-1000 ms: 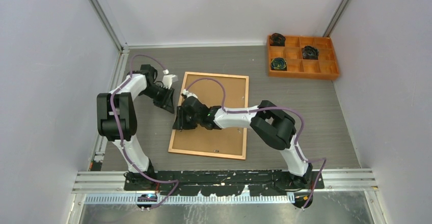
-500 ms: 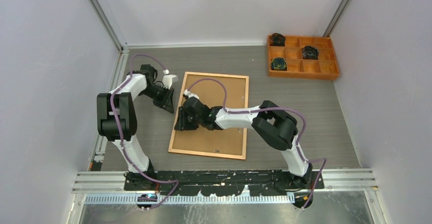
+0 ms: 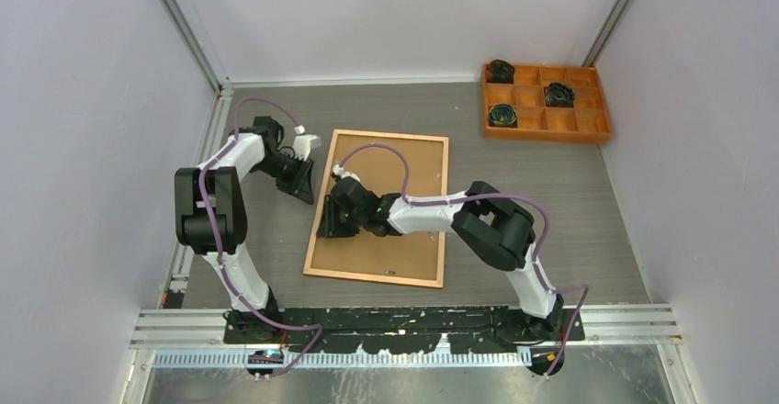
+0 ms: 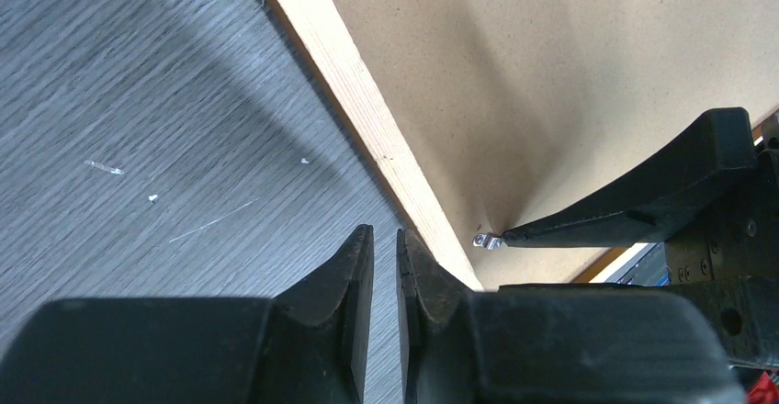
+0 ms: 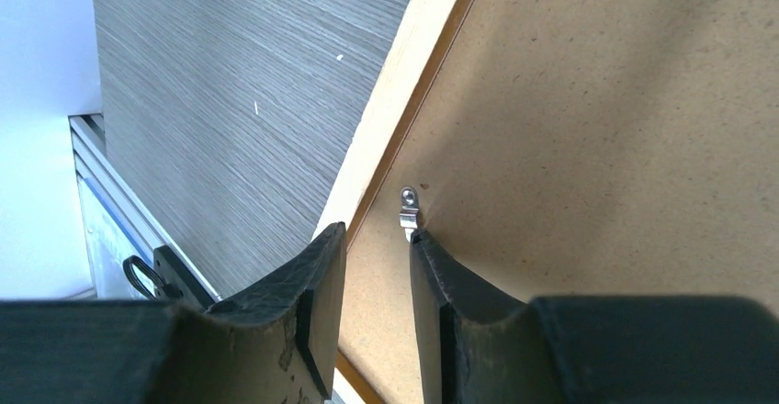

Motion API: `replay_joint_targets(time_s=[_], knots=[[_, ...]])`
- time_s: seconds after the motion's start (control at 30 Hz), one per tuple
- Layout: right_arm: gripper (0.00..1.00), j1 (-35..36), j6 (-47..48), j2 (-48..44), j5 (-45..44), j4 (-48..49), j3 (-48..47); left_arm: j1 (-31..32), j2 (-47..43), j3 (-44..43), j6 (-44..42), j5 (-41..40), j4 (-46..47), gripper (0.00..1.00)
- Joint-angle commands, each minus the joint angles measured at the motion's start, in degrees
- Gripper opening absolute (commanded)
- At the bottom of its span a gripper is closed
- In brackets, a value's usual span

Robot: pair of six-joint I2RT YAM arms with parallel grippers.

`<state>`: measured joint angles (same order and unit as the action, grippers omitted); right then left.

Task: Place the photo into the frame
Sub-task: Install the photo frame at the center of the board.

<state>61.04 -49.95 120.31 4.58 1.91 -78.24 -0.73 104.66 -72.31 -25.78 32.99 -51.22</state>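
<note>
The frame [image 3: 372, 280] lies face down on the grey table, filled by a plain brown backing board [image 3: 404, 170]. The photo is hidden. My right gripper [image 3: 323, 225] hovers over the frame's left rim [image 5: 386, 119], open [image 5: 378, 231], with one fingertip [image 5: 432, 257] touching a small metal tab [image 5: 409, 211] on the board. Just off that same rim [image 4: 367, 119] my left gripper [image 3: 303, 188] hangs over bare table, its jaws [image 4: 384, 231] a narrow slit apart with nothing between them. The tab [image 4: 485, 240] and a right finger [image 4: 643, 202] also show in the left wrist view.
An orange compartment tray [image 3: 551, 136] holding dark coiled items stands at the back right. A metal rail [image 3: 207, 147] runs along the table's left side, close behind the left arm. White walls close in the table on three sides.
The right gripper has narrowed a little and edged slightly along the frame's left rim. The left gripper's jaws have drawn closer together. The frame has not moved.
</note>
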Motion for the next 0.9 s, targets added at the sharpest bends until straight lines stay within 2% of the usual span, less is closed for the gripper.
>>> replay_joint_targets(time_s=[0.0, 0.87], knots=[[0.37, 0.3, -0.5, -0.2, -0.5, 1.9, 0.3, 0.3, -0.2, 0.0, -0.6, -0.1, 0.2, 0.16], [0.29, -1.4, -1.2, 2.8, 4.4, 3.2, -2.8, 2.2, -0.5, 0.0, -0.9, -0.6, -0.4, 0.15]])
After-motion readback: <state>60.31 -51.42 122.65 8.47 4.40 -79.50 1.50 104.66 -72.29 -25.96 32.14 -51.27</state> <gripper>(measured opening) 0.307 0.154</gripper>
